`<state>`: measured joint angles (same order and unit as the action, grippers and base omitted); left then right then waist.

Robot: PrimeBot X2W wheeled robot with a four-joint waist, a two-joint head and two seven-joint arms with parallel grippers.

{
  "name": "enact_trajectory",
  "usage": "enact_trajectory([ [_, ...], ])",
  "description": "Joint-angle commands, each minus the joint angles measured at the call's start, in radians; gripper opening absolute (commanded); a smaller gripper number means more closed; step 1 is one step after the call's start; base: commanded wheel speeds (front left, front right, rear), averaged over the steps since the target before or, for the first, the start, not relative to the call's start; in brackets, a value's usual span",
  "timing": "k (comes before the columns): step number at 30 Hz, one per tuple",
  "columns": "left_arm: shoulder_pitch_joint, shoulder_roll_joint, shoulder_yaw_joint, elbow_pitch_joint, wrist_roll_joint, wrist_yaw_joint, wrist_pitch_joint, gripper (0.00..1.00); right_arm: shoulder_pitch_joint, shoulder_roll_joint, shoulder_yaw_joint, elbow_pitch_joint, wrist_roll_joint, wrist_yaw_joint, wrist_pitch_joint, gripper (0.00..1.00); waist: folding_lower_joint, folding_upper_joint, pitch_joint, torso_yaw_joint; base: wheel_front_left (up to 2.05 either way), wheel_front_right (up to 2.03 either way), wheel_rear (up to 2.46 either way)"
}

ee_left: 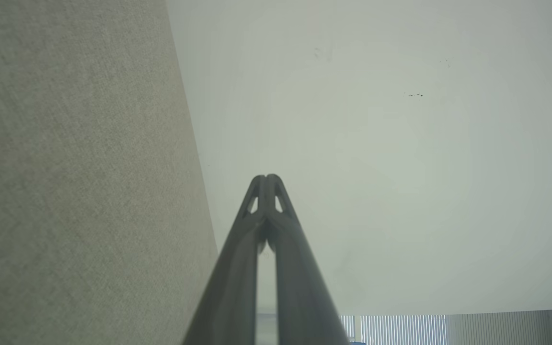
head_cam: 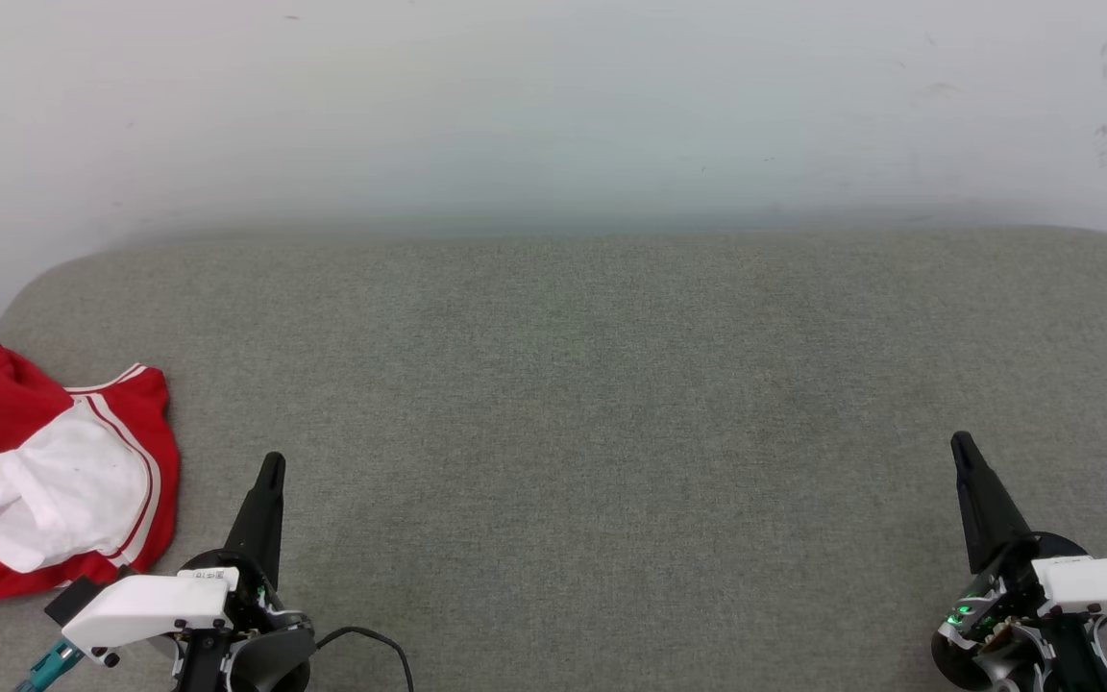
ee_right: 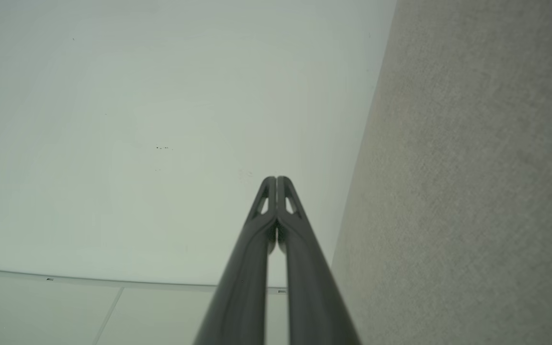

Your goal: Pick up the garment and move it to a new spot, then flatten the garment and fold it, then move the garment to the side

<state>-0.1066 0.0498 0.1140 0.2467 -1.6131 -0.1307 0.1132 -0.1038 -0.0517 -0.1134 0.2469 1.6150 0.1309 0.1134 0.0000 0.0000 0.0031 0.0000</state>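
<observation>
Both grippers, left gripper [head_cam: 270, 466] and right gripper [head_cam: 959, 444], I've got parked closed & empty, near edge. Garment [head_cam: 54, 476] crumpled far left on table [head_cam: 573, 384], just beside left gripper, so I'd grab w/ that one.

A grey fabric table [head_cam: 573, 384] meets a pale wall [head_cam: 553, 106] (faintly scuffed).

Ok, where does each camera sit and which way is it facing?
Head view: on the head, looking forward and down at the grey pad and white wall; garment at far left; left gripper and right gripper at the lower corners, both shut.
Left wrist view: on the left wrist, looking along its own gripper at the wall, pad along the left.
Right wrist view: right wrist, mirrored: own gripper, pad along the right.
Both wrist views share wall, pad and seemingly the same dark specks.
</observation>
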Motion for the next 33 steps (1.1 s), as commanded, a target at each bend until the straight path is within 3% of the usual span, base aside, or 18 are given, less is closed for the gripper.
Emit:
enact_trajectory([
  [1, -0.006, -0.001, 0.002, -0.003, 0.0, -0.002, 0.004, 0.0, -0.013, 0.002, 0.0, 0.001, -0.004, 0.0, -0.001, 0.0, 0.0, 0.0, 0.0, 0.0, 0.0, 0.0, 0.0],
  [33, -0.006, -0.001, 0.002, -0.003, 0.0, -0.002, 0.004, 0.0, -0.013, 0.002, 0.0, 0.001, -0.004, 0.0, -0.001, 0.0, 0.0, 0.0, 0.0, 0.0, 0.0, 0.0, 0.0],
])
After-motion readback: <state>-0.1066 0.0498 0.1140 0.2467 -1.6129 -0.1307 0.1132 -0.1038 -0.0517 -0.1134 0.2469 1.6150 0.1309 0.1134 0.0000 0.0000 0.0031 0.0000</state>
